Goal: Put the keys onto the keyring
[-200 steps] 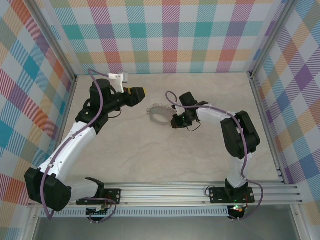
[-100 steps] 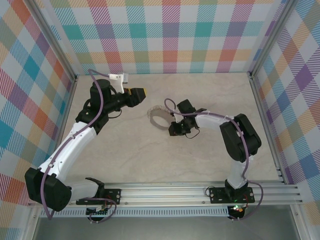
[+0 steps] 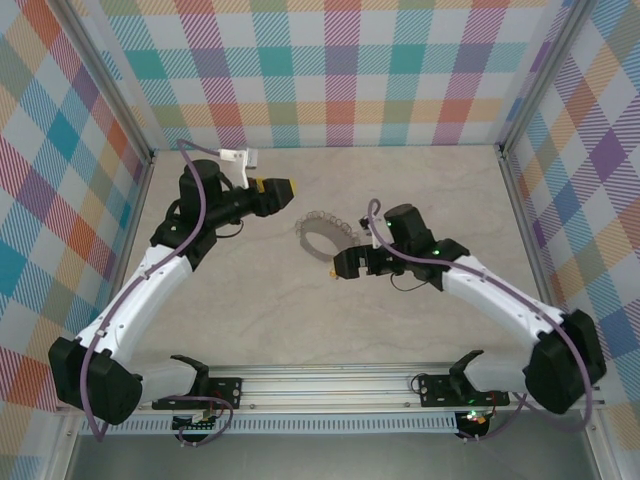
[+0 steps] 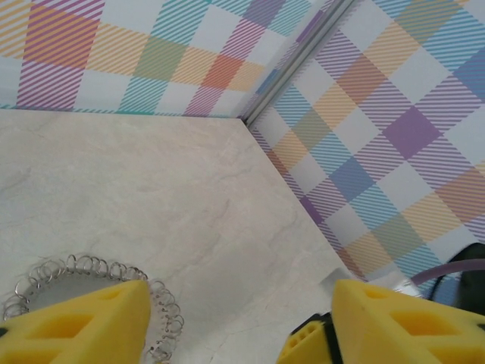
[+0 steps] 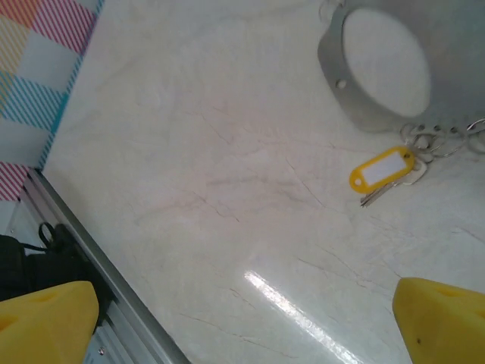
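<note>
Midway between the left and right edges of the tabletop (image 3: 250, 300), the keyring (image 5: 364, 114) is lying with the key (image 5: 383, 171) resting just beside it, seemingly already linked though too small to confirm, while the left gripper (image 4: 242, 318) and right gripper (image 5: 242, 326) are hanging released and empty.

Pale marbled tabletop (image 3: 300, 320), faintly veined in grey, with a bright streak of glare across it in the right wrist view. Boxed in at the back and both sides by walls (image 3: 340, 70) checked in pastel orange, teal, purple, pink and green, joined at the rear corners by slanting metal posts (image 3: 112, 92). Along the near edge, a ribbed aluminium rail (image 3: 340, 380), running the width of the table.
</note>
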Motion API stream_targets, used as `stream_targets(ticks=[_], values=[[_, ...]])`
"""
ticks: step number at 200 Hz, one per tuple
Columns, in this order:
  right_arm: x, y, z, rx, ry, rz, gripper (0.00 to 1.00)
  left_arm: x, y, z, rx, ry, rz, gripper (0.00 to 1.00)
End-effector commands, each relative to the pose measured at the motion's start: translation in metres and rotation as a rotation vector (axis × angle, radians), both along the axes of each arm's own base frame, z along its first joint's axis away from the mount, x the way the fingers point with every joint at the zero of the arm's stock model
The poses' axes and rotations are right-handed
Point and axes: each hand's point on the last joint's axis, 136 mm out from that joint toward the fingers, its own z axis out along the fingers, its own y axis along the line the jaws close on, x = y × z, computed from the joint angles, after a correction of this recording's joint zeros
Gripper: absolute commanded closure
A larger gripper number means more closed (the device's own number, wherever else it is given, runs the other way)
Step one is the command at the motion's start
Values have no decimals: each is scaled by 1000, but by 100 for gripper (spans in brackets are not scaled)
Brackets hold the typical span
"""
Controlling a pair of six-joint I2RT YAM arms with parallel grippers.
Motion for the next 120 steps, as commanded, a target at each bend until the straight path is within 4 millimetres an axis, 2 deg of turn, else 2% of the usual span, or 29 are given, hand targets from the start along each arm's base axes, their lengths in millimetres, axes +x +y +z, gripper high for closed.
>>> stream_targets(ticks=[1,19,48,56,63,85,98,120], values=[[-2,-19,16,-31,-24,-61,0,-14,7,18,-26,-57,-9,27],[3,-35,37,-58,-100,-116,0,-23,12,21,-13,-74,3,19],[18,-70,67,-136,-265,-258,0,-34,34,27,28,-114,103,14],[25,-84,73,-173,-311,-324,0,-34,43,26,56,-125,153,7],[31,-97,79,-206,-362,-386,0,-34,53,23,88,-137,205,0],[51,-135,100,-289,-542,-580,0,-33,83,9,172,-162,359,0],[61,-152,110,-308,-634,-653,0,-35,94,-4,235,-179,395,0],[80,-184,107,-335,-674,-790,0,-36,121,-23,290,-195,531,0]])
